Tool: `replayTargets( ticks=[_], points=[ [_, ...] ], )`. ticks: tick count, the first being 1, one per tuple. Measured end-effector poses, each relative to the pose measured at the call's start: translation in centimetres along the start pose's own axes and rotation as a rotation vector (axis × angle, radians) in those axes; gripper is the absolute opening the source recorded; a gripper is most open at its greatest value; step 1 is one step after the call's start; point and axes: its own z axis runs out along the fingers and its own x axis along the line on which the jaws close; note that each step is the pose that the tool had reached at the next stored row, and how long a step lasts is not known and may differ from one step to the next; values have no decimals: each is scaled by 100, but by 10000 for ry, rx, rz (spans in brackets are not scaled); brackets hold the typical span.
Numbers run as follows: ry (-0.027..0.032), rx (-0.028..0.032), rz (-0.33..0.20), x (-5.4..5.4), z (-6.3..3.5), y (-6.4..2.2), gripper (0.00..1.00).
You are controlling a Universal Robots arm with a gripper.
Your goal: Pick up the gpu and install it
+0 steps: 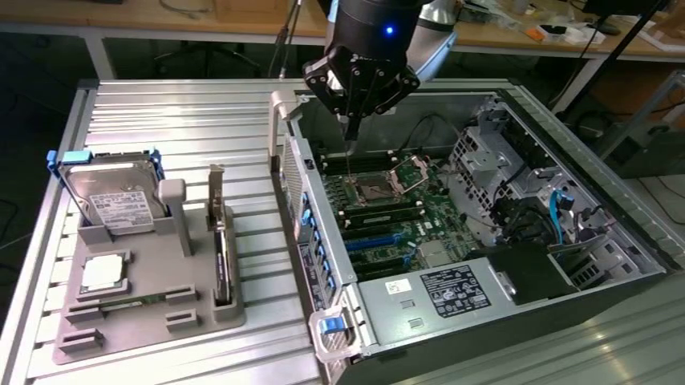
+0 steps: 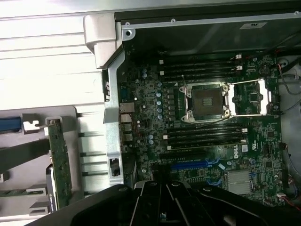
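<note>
Black gripper [image 1: 348, 128] [image 2: 162, 200]: fingers pressed together, nothing held. It hangs over the open black-and-silver computer case [image 1: 321, 241] [image 2: 113, 117], above the green motherboard [image 1: 386, 200] [image 2: 207, 141] inside.

The gpu [image 1: 220, 257] [image 2: 60, 165], a thin dark card with a silver end bracket, stands on edge in a grey plastic holder [image 1: 150, 313] outside the case. It runs alongside the case's side wall and is well apart from the gripper. A strip of ribbed metal table [image 1: 182, 120] lies bare between the holder's edge and the case wall.
</note>
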Motion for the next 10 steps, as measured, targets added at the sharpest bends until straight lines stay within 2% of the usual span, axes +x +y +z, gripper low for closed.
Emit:
replayTargets(
  ticks=[10],
  points=[
    [0,0,1,60,-2,-7,11]
  ],
)
